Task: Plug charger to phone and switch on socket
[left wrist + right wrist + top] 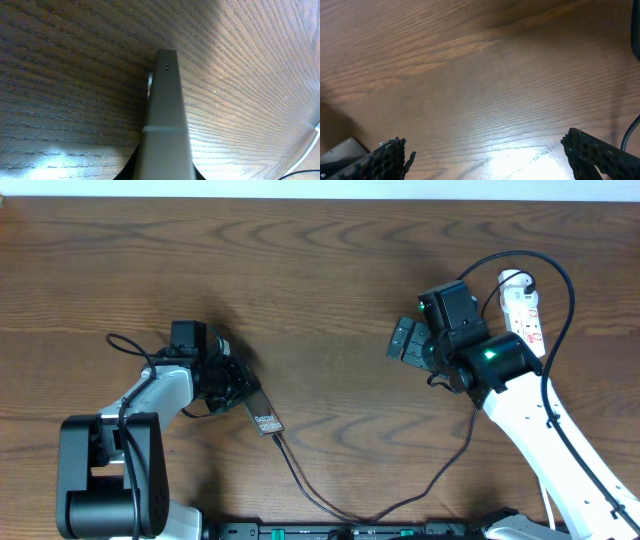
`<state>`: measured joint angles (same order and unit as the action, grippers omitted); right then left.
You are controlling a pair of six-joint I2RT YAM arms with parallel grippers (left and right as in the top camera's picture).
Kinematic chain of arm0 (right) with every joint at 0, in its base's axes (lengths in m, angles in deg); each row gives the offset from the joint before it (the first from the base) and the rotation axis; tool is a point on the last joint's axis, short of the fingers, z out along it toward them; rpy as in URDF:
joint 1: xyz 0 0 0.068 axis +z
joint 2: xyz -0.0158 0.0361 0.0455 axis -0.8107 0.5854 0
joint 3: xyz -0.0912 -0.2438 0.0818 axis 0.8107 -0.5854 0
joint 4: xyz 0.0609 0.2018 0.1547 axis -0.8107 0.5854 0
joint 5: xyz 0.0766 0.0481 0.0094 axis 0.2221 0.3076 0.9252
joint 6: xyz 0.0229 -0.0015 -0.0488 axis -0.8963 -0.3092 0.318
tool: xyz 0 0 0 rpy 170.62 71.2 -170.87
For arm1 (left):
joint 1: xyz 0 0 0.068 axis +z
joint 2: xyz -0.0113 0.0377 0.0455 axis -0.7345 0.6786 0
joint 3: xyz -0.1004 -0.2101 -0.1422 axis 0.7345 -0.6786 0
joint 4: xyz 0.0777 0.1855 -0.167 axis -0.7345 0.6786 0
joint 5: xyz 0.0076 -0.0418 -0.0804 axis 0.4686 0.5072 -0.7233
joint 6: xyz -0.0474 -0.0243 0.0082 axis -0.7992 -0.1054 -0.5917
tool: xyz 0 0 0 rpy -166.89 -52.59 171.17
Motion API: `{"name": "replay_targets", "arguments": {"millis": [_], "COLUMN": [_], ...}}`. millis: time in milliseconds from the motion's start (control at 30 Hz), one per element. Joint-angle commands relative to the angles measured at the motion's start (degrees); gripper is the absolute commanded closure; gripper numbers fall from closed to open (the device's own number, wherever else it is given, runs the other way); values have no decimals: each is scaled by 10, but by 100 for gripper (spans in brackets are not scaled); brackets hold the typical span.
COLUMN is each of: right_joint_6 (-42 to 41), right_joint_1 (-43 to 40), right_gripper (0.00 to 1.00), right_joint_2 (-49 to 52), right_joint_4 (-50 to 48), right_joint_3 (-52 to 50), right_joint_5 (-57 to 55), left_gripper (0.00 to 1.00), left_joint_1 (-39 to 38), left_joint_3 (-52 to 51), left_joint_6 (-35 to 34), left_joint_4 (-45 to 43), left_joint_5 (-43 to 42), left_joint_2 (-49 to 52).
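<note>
I hold the phone (pixel 266 420) clamped in my left gripper (pixel 240 390); the charger (pixel 298 478) meets its lower end; my right gripper (pixel 405 340) hangs wide open over bare table (pixel 320 270), near the socket (pixel 527 310).

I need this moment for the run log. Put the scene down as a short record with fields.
left gripper: shut on the phone
right gripper: open, empty, over bare table
phone: angled out from the left fingers, lettering visible from overhead
charger: black cable runs from the phone's near end toward the socket; whether the tip is seated cannot be told
socket: white strip beside the right arm; switch position unreadable
</note>
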<state>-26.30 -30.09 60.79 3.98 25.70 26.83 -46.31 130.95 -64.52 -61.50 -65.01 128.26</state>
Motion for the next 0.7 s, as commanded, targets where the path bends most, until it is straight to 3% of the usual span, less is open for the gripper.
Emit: {"name": "replay_targets", "arguments": {"millis": [0,533,667], "right_joint_6": [-8,-7,-7], "right_joint_1": [4,4,4], "right_gripper": [1,1,1], "right_joint_2": [-5,-5,-5], "right_joint_4": [2,2,2], "right_joint_3": [4,3,3], "right_joint_5": [-9,-9,-9], "left_gripper": [93,91,85], "left_joint_1": [-2,-2,-2], "left_joint_3": [-7,-7,-7], "left_joint_6": [4,4,4], "left_joint_4": [9,10,10], "left_joint_5": [4,4,4], "left_joint_2": [-5,-5,-5]}}
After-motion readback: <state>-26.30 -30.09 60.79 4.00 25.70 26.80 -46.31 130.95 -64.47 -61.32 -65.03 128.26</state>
